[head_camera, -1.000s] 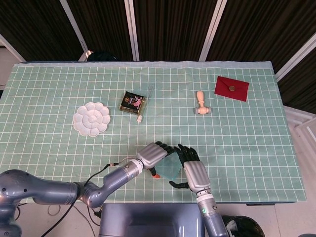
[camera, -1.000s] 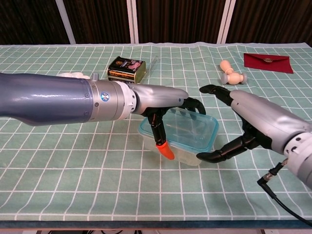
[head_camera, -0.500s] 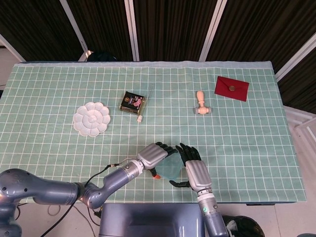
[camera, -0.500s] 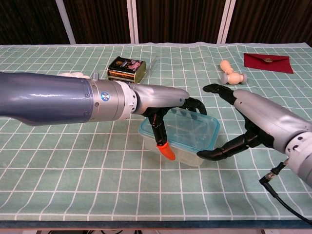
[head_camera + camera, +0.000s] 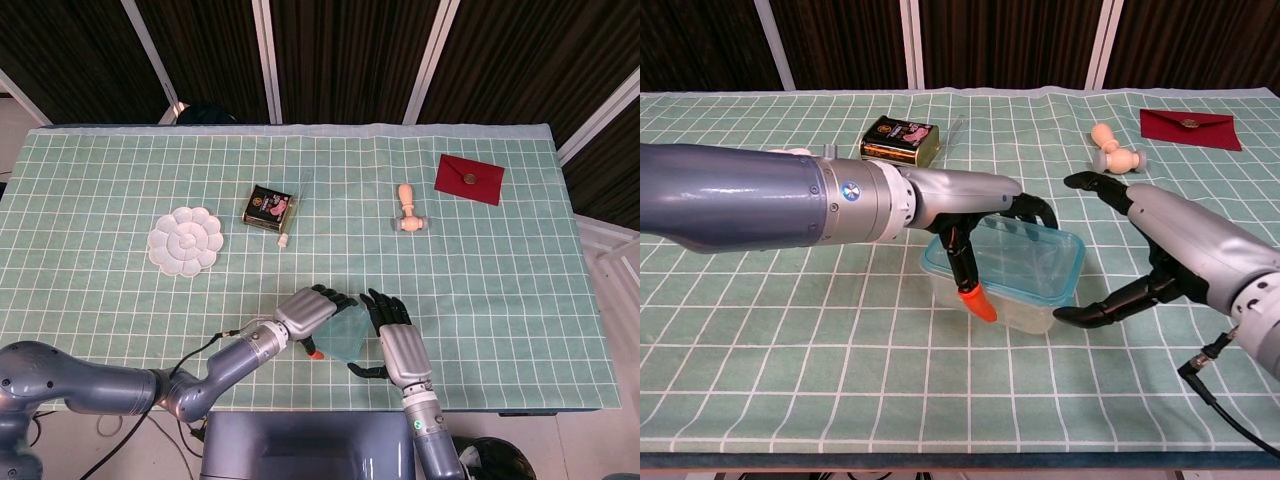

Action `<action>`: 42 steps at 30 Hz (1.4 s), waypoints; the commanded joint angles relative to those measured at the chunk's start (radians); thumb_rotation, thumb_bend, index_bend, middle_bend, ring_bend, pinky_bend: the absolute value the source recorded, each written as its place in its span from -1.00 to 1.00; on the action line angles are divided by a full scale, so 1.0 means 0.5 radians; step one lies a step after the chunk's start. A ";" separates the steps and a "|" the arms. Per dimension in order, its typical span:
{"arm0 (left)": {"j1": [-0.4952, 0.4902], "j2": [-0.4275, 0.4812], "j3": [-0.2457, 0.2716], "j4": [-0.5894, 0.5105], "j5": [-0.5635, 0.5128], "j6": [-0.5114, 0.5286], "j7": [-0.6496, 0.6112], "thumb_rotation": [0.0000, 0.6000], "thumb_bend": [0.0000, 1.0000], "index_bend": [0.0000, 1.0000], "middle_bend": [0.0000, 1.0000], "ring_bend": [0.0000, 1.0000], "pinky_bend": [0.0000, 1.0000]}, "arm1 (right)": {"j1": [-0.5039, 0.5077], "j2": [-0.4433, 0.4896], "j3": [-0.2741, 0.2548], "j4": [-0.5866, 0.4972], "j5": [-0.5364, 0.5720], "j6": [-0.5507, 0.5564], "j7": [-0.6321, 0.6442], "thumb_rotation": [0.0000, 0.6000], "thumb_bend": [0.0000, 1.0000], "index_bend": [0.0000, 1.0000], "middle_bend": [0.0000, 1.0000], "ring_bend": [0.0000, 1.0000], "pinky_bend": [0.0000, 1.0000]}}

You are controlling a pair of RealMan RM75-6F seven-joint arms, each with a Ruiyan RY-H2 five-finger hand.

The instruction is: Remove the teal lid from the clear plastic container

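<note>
The clear plastic container point(image 5: 1025, 308) with its teal lid point(image 5: 1025, 262) stands near the table's front edge, and in the head view the teal lid point(image 5: 347, 337) shows between both hands. My left hand point(image 5: 970, 210) grips the lid's left end, fingers curled over the far rim and the orange-tipped thumb point(image 5: 977, 303) down the near side. In the head view that left hand point(image 5: 312, 311) partly covers the lid. My right hand point(image 5: 1150, 250) hovers just right of the container with fingers spread, holding nothing; its thumb tip lies close to the container's right corner. The head view shows the right hand point(image 5: 395, 345) beside the lid.
A dark tin box point(image 5: 900, 141) and a white flower-shaped palette point(image 5: 185, 240) lie behind and to the left. A wooden stamp point(image 5: 1112, 150) and a red envelope point(image 5: 1190, 129) lie at the back right. A black cable point(image 5: 1225, 405) trails from my right wrist.
My right hand has drawn a little to the right, away from the container. The left hand keeps its hold, and the lid's left end sits at about the same height.
</note>
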 commanded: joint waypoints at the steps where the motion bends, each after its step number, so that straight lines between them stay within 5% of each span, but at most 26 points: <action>1: 0.000 0.005 0.004 -0.007 -0.001 -0.003 -0.004 1.00 -0.70 -0.46 -0.47 -0.44 -0.20 | 0.001 -0.003 -0.001 0.008 -0.005 0.003 0.008 1.00 -0.59 -1.00 -1.00 -1.00 -1.00; 28: -0.029 -0.022 0.045 -0.004 -0.015 0.020 0.034 1.00 -0.70 -0.48 -0.49 -0.44 -0.20 | -0.010 -0.058 0.080 -0.009 0.073 0.036 0.162 1.00 -0.59 -1.00 -1.00 -1.00 -1.00; 42: -0.040 0.004 0.022 -0.028 -0.020 -0.041 -0.029 1.00 -0.87 -0.68 -0.64 -0.62 -0.30 | -0.019 -0.095 0.014 0.212 -0.185 0.074 0.406 1.00 -0.59 -1.00 -1.00 -1.00 -1.00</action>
